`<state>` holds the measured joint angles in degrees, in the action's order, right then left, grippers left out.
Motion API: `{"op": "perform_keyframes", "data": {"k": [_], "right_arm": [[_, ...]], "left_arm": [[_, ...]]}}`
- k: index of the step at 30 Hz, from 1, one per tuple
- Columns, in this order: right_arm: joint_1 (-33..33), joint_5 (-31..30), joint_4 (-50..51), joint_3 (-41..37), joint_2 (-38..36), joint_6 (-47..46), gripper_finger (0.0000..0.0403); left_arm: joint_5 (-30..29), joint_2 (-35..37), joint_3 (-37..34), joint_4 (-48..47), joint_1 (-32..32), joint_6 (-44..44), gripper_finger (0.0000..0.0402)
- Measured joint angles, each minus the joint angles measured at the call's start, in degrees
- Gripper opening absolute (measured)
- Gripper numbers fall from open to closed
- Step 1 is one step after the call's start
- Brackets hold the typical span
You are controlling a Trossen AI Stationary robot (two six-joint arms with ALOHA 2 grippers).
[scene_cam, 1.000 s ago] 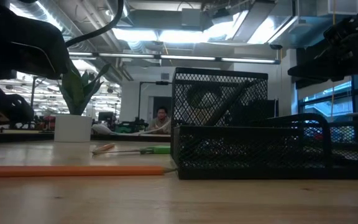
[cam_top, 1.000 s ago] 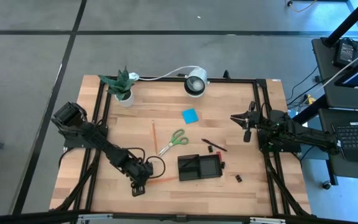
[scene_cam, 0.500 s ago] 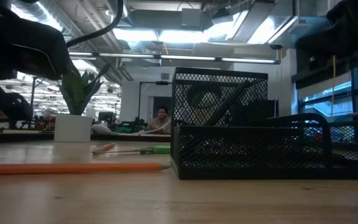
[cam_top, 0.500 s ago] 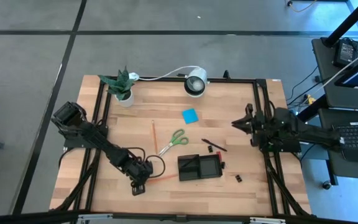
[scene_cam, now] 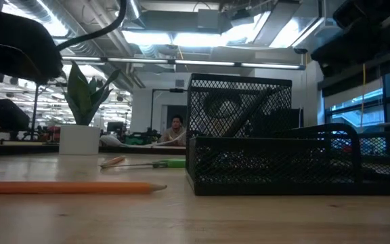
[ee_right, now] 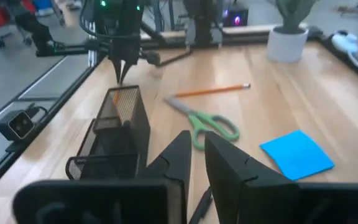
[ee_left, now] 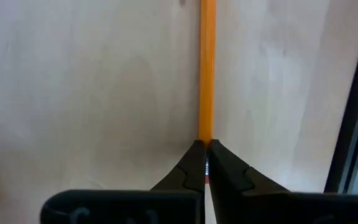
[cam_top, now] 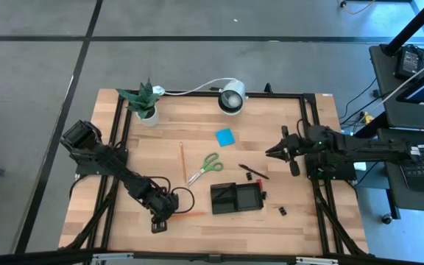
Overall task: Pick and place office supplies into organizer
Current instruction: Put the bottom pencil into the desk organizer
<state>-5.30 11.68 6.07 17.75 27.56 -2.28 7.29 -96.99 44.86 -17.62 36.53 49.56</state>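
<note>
My left gripper [cam_top: 160,219] is low near the table's near-left part, shut on an orange pencil [cam_top: 182,215] that points right toward the organizer [cam_top: 236,197]. The organizer is a black mesh tray [scene_cam: 269,163]. The pencil's tip [scene_cam: 162,186] stops short of the tray wall. My right gripper [cam_top: 271,152] hovers above the table's right part, open by a narrow gap [ee_right: 197,146] and holding nothing. Green-handled scissors [cam_top: 206,166], a blue sticky pad [cam_top: 224,136], a second pencil [cam_top: 182,158] and a black pen [cam_top: 252,171] lie flat on the wood. My left gripper pinches the orange pencil between its two fingertips at the pencil's left end [ee_left: 206,134]. The fingers point steeply down onto the pencil. It stretches level toward the organizer, close over the wood; whether it rests on the wood I cannot tell.
A potted plant [cam_top: 144,103] and a white round lamp [cam_top: 232,98] stand at the far edge. Tiny black clips [cam_top: 281,211] and a small red piece [cam_top: 264,195] lie right of the organizer. A black frame runs round the table [cam_top: 327,114]. A person sits in the room behind [scene_cam: 176,129].
My left gripper has drawn back toward the table's left, sliding the pencil lengthwise. Its tip, which reached the organizer's wall, now stands apart from it. My right gripper has moved toward the table's left and near side and has turned.
</note>
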Motion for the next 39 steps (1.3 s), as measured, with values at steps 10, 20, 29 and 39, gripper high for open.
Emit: {"op": "perform_keyframes", "data": {"k": [10,20,29,39], "right_arm": [[0.3,-0.2,-1.0,2.5,8.0,-0.5,0.0051],[0.3,-3.7,-3.8,2.5,11.7,-0.7,0.0051],[1.7,-3.9,-3.2,6.6,13.6,-4.5,0.0051],[13.6,-14.8,12.5,32.1,33.6,-0.6,0.0051]], "left_arm": [[-0.3,-0.2,1.8,-2.4,-2.3,-12.6,0.0003],[-4.5,-0.9,3.7,-3.3,-2.8,-13.9,0.0003],[-7.1,-1.0,3.9,-2.6,-2.9,-15.8,0.0003],[-6.7,-2.2,4.1,-1.8,-2.6,-16.4,0.0003]]}}
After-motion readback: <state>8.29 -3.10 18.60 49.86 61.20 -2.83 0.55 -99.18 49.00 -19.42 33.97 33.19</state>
